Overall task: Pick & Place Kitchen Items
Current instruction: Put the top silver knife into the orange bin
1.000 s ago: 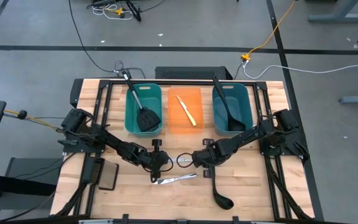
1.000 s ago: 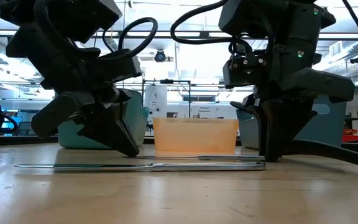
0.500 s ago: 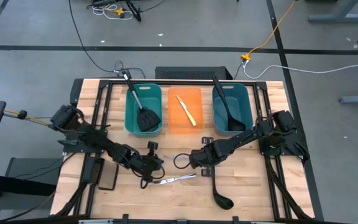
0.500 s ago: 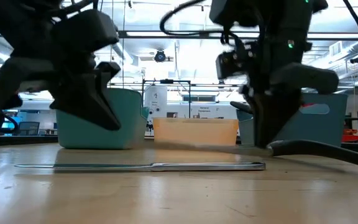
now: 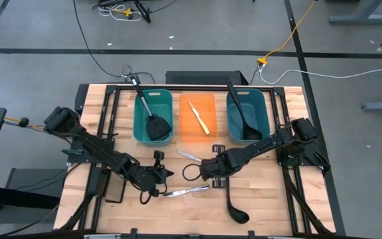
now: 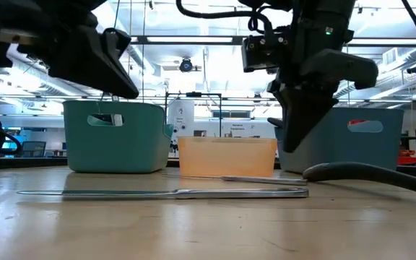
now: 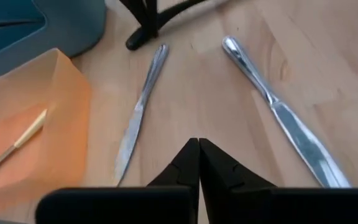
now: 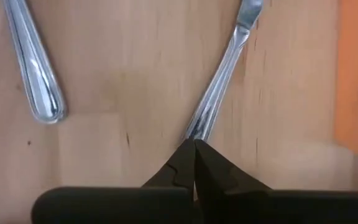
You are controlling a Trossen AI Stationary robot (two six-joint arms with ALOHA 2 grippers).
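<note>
Knives (image 7: 138, 118) of plain silver lie flat on wood.

Both arms are dark, near black, built from slim tubular links joined by bulkier rounded joint housings. The left arm (image 5: 98, 154) and the right arm (image 5: 260, 149) each rise from a blocky black base mounted on black frame rails at the table's side edges. A thin black cable loops out beside each wrist. The left gripper (image 7: 198, 163) ends in two matte black wedge-shaped fingers tapering to a point, below a flat black bar. The right gripper (image 8: 194, 163) looks alike, with notched inner edges. A small green light glows on the right arm's housing (image 6: 328, 31).
</note>
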